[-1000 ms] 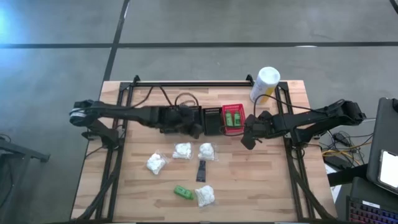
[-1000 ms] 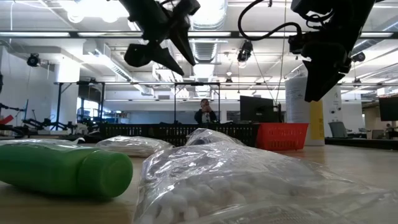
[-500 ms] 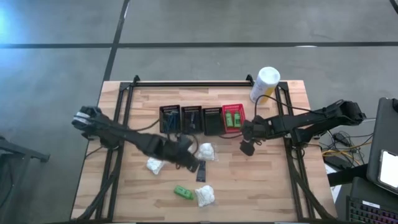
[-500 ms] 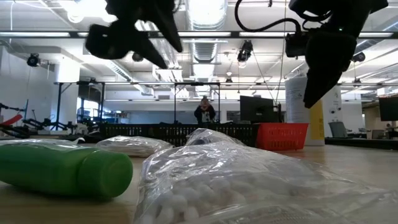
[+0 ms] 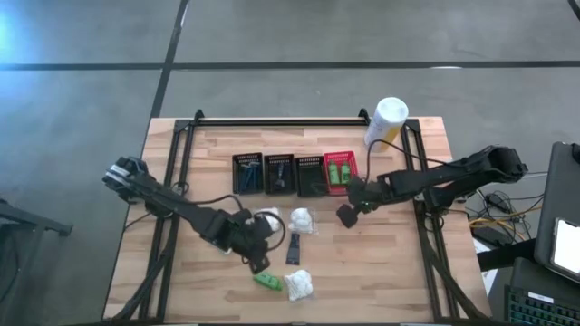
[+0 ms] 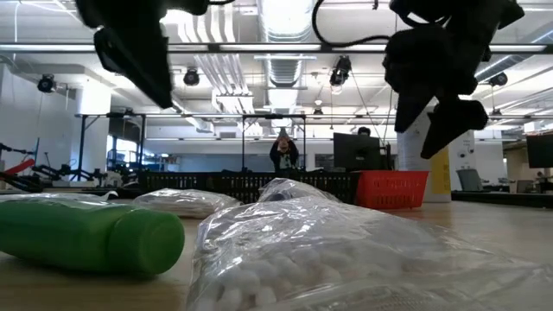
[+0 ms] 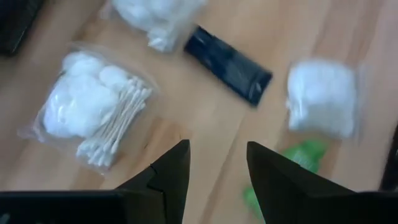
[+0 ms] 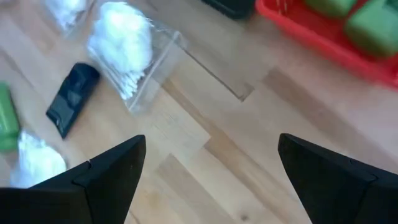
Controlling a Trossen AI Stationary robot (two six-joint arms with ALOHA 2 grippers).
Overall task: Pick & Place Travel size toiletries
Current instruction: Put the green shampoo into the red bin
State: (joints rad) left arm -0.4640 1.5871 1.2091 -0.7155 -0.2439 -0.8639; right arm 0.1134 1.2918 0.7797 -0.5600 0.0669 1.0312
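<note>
Loose toiletries lie flat on the wooden table: a green bottle (image 5: 265, 281), a dark tube (image 5: 294, 249) and white puffy bags (image 5: 301, 220) (image 5: 299, 285). Two more green bottles (image 5: 340, 170) sit in the red basket (image 5: 341, 184). My left gripper (image 5: 256, 263) hangs open above the table, just short of the loose green bottle (image 7: 298, 158), with bare wood between its fingers (image 7: 217, 174). A bag of cotton swabs (image 7: 93, 118) lies beside it. My right gripper (image 5: 346, 215) hangs wide open (image 8: 211, 168) over bare wood, below the red basket (image 8: 329, 25).
Three black mesh baskets (image 5: 279, 172) stand in a row left of the red one at the table's far side. A tall white-and-yellow canister (image 5: 385, 122) stands at the far right corner. Bare wood lies along the near right part of the table (image 5: 381, 281).
My left gripper has swung from over the black baskets toward the table's near edge and down, rolling as it went, and now hangs by the loose green bottle. My right gripper has turned and drifted a little toward the near left. Neither has taken hold of anything.
</note>
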